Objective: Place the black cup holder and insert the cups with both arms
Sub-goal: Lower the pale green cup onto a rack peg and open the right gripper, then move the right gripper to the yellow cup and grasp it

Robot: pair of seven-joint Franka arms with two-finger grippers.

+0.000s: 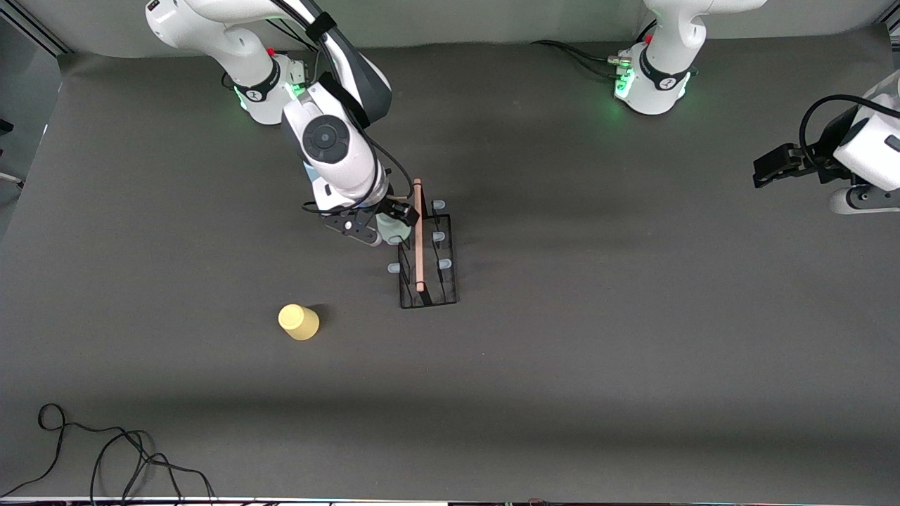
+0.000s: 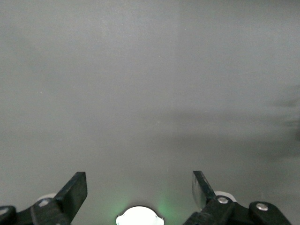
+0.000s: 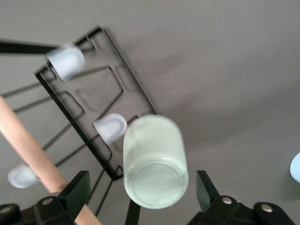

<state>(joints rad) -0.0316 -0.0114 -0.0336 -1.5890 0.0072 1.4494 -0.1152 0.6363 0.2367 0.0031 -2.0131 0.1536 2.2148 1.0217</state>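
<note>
Two arms in your front view. Your right gripper (image 1: 376, 226) sits over the black cup holder (image 1: 427, 261), at the rack's end farthest from the front camera and on the side toward the right arm's end of the table. In the right wrist view its fingers (image 3: 77, 190) stand wide, apart from the pale grey-green cup (image 3: 154, 161) between them — no contact visible on either side. That cup is upside down, base toward the wrist camera, resting on or over a peg beside another pale-capped peg (image 3: 111, 128); you cannot tell how far it is seated. The wooden rod handle (image 1: 419, 235) runs along the rack's top, just beside the gripper.

The yellow cup (image 1: 299, 322) lies on the table, nearer the front camera than the rack and toward the right arm's end, well apart from it. A light blue cup (image 3: 296, 167) edge shows in the right wrist view, near the grey-green cup.

Your left gripper (image 1: 770, 167) waits over the table at the left arm's end — fingers (image 2: 72, 191) spread wide, holding nothing.
</note>
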